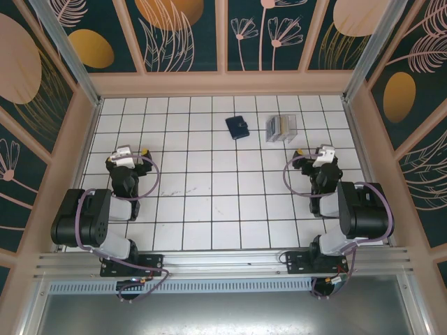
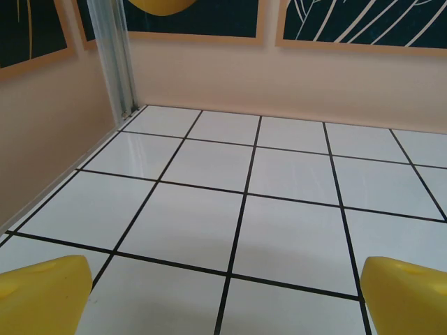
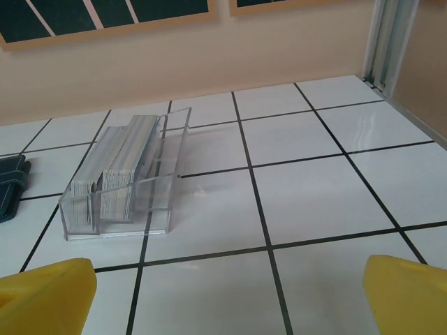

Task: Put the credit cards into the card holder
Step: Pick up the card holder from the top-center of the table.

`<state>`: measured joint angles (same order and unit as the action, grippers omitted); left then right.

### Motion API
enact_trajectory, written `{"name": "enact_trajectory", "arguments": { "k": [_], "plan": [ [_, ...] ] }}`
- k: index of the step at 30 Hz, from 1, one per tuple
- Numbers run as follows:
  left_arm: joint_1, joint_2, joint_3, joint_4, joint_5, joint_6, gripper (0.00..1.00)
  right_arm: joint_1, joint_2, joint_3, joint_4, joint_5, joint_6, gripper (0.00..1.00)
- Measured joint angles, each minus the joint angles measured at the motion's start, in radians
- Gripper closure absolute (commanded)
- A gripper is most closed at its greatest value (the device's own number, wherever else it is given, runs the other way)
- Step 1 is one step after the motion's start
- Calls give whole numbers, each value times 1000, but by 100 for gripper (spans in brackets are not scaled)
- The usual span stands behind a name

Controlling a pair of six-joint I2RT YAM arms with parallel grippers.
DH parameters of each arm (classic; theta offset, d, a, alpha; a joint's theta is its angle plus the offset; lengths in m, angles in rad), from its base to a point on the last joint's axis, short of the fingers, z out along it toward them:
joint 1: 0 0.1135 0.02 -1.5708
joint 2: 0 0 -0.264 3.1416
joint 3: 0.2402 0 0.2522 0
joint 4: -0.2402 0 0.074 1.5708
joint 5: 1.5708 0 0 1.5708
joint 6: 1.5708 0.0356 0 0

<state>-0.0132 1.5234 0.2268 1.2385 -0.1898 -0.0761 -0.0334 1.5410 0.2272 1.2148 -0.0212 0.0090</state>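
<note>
We're looking down from the overhead camera, and the left gripper (image 1: 130, 153) sits over the tiled table (image 1: 209, 195) at the middle left of the frame, with the right gripper (image 1: 321, 153) mirroring it at the middle right. On the left wrist camera the left gripper (image 2: 223, 300) is released: its yellow fingers (image 2: 42, 293) stand wide in the bottom corners, with bare white tile between them. It's the same on the right wrist camera, where the right gripper (image 3: 227, 296) is spread wide and holding nothing.

Now the card holder (image 1: 237, 127): it's dark navy, closed, and lying flat in the upper middle of the overhead frame. On the right wrist view we catch the card holder (image 3: 10, 185) at the left edge. Just right of it, the credit cards (image 1: 274, 128) stand packed on edge in a clear plastic rack (image 1: 290, 128). Up close, the credit cards (image 3: 115, 174) fill the left side of the rack (image 3: 174, 139), at the left centre of that frame. Both grippers are well apart from the holder and the cards.
</note>
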Motion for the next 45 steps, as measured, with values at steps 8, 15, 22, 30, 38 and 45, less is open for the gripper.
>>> {"name": "enact_trajectory", "arguments": {
  "k": [8, 15, 22, 30, 38, 45],
  "plan": [
    [0, 0, 0, 0, 0, 0, 1, 0, 0, 0, 0, 0, 0, 1],
    [0, 0, 0, 0, 0, 0, 1, 0, 0, 0, 0, -4, 0, 1],
    [0, -1, 0, 0, -17, -10, 1, -7, -13, 0, -24, 27, 19, 1],
    [-2, -256, 104, -280, -17, -68, 1, -7, -345, 192, -410, 148, 114, 1],
    [-5, -398, 433, -783, -182, -498, 1, -31, -189, 518, -735, 51, 354, 10],
    [-4, -313, 514, -980, -20, -627, 1, 251, 147, 952, -1088, -14, 252, 24]
  ]
}}
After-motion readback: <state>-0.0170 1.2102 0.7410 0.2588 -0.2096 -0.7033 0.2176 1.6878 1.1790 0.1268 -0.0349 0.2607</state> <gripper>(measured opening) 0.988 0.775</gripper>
